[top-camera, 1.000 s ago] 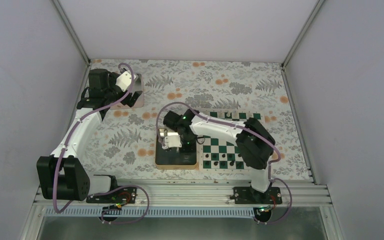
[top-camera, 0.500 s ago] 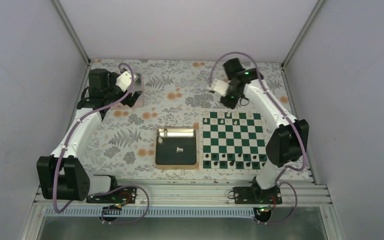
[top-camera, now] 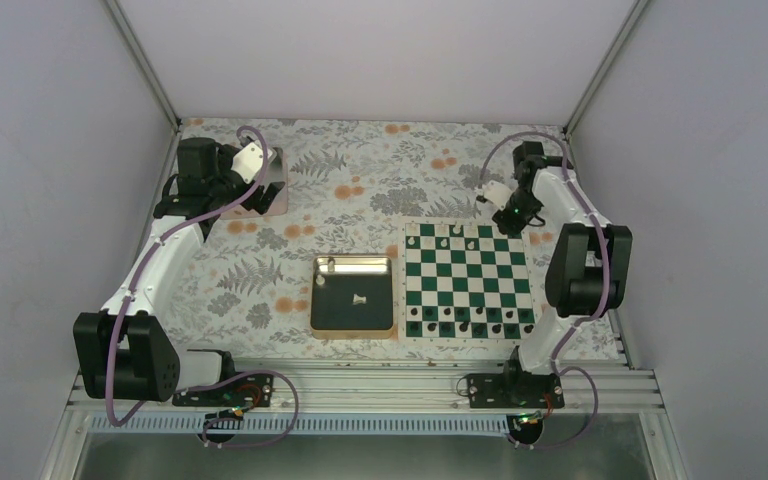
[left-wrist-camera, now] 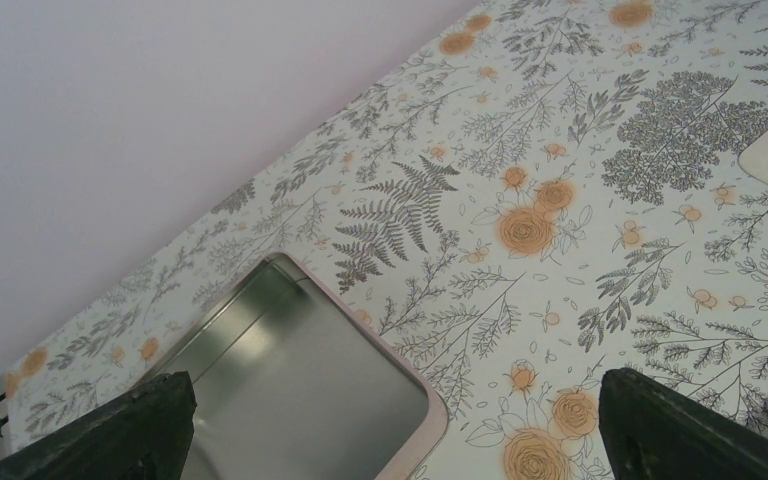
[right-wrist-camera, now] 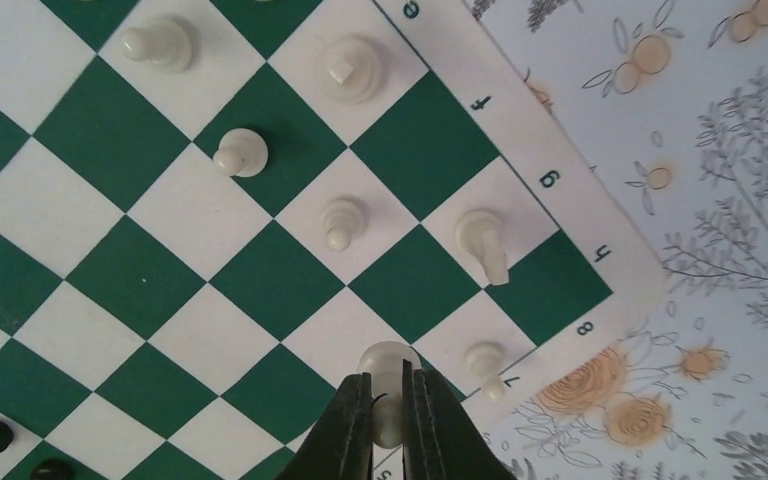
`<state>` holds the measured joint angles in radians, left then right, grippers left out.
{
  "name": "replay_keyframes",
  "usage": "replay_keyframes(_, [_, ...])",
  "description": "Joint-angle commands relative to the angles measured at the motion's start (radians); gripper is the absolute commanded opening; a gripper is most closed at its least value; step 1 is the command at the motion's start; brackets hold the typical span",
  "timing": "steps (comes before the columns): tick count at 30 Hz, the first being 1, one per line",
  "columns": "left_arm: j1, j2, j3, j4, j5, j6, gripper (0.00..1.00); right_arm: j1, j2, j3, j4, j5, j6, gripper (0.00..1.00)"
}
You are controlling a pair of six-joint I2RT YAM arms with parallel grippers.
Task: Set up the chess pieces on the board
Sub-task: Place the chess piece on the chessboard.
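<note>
The green and white board (top-camera: 465,285) lies right of centre. Several white chess pieces stand on its far rows in the right wrist view: a king (right-wrist-camera: 348,68), pawns (right-wrist-camera: 241,153) (right-wrist-camera: 341,222) and a knight (right-wrist-camera: 483,243). My right gripper (right-wrist-camera: 387,388) is shut on a white pawn (right-wrist-camera: 388,358) just above the board's far right corner (top-camera: 508,214). Another white pawn (right-wrist-camera: 484,362) lies close beside it. My left gripper (left-wrist-camera: 400,410) is open and empty over a silver tin (left-wrist-camera: 290,380) at the far left (top-camera: 260,192).
A gold-rimmed tray (top-camera: 316,300) left of the board holds three white pieces (top-camera: 358,299) (top-camera: 331,265). Black pieces (top-camera: 460,322) fill the board's near rows. The booth's walls stand close behind and to the right of the right arm.
My right arm has swung from the gold tray to the back of the table, then down to the board's far right corner. The left arm has not moved.
</note>
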<state>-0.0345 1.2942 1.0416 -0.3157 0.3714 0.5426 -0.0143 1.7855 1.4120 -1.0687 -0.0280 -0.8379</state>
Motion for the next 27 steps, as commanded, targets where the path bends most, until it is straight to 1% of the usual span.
replay_keyframes(1, [0.003,0.001,0.009,0.006,0.020,0.010,1.00,-0.031,0.017,-0.045,0.057,-0.043,-0.028,0.08])
replay_keyframes(7, [0.003,0.004,0.008,0.007,0.022,0.010,1.00,-0.059,0.053,-0.080,0.109,-0.061,-0.027,0.08])
replay_keyframes(19, [0.004,0.006,0.010,0.004,0.020,0.011,1.00,-0.068,0.123,-0.089,0.141,-0.076,-0.025,0.08])
replay_keyframes(27, [0.003,0.008,0.011,0.004,0.020,0.011,1.00,-0.085,0.133,-0.091,0.149,-0.074,-0.029,0.09])
